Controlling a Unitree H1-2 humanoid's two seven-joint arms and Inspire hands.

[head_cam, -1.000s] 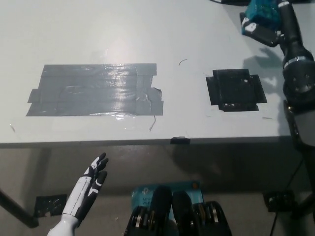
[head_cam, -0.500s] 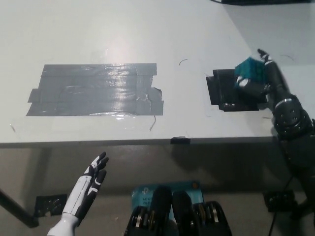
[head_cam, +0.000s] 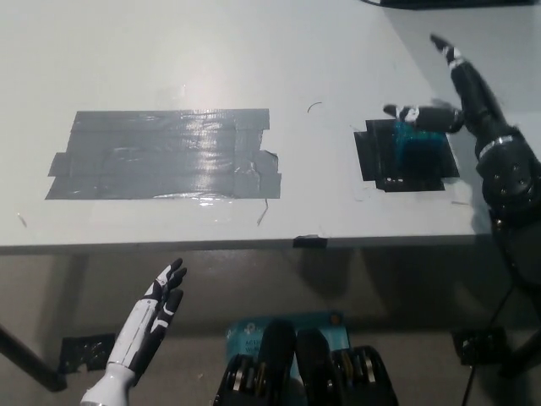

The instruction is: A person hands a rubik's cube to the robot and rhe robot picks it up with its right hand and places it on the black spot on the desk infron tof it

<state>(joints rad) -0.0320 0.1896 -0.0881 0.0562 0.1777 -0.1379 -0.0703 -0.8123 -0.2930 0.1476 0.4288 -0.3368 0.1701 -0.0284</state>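
Note:
The Rubik's cube, showing a teal-blue face, rests on the black tape square at the right of the white desk. Just above and to the right of it hovers my black right hand, open with its fingers spread, no longer gripping the cube. One finger reaches over the cube's far edge. My white left hand hangs open below the desk's front edge at the lower left.
A wide patch of grey tape covers the left-middle of the desk. A small black tab sits on the front edge. A dark object edge shows at the top right.
My right hand lowered the cube onto the black square, then opened. The left hand has barely moved.

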